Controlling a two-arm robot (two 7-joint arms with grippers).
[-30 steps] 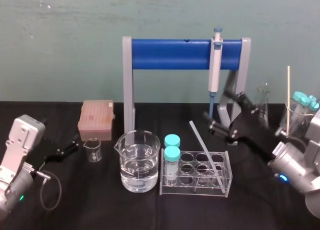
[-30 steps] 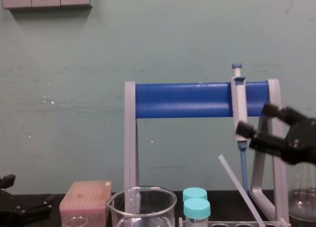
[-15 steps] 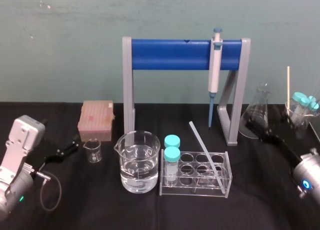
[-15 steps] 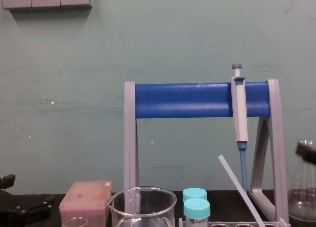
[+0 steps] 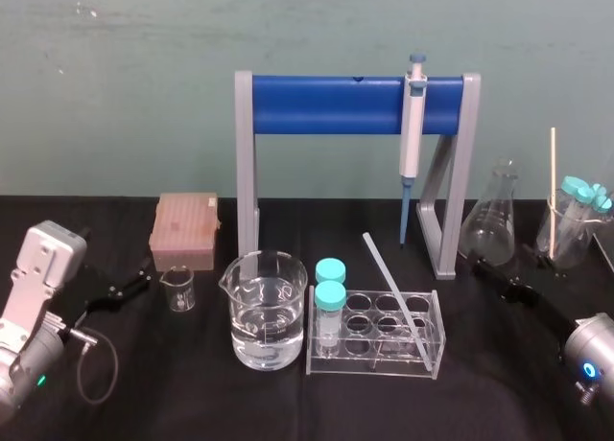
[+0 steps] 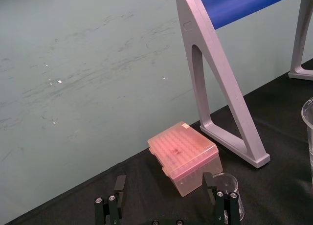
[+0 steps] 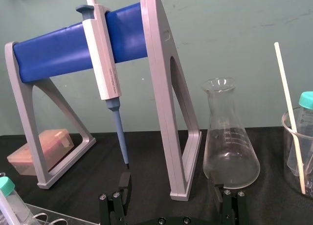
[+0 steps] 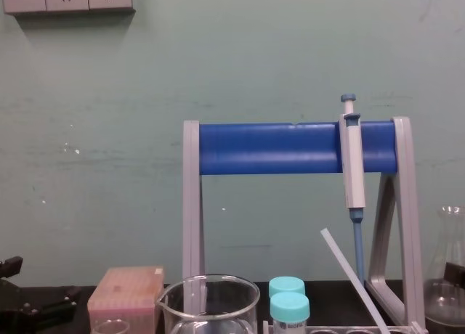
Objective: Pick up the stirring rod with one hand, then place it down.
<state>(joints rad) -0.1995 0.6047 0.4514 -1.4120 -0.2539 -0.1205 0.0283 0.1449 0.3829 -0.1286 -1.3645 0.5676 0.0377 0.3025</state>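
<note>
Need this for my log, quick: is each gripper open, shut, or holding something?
Left gripper: open, empty, near the pink tip box.
Right gripper: open, empty, in front of the conical flask.

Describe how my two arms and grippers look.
Both are silver-grey metal arms ending in black two-fingered grippers. The left arm has a pale boxy housing, a looping black cable and a small green light behind the left gripper. The right arm has a rounded wrist with a blue light behind the right gripper.
</note>
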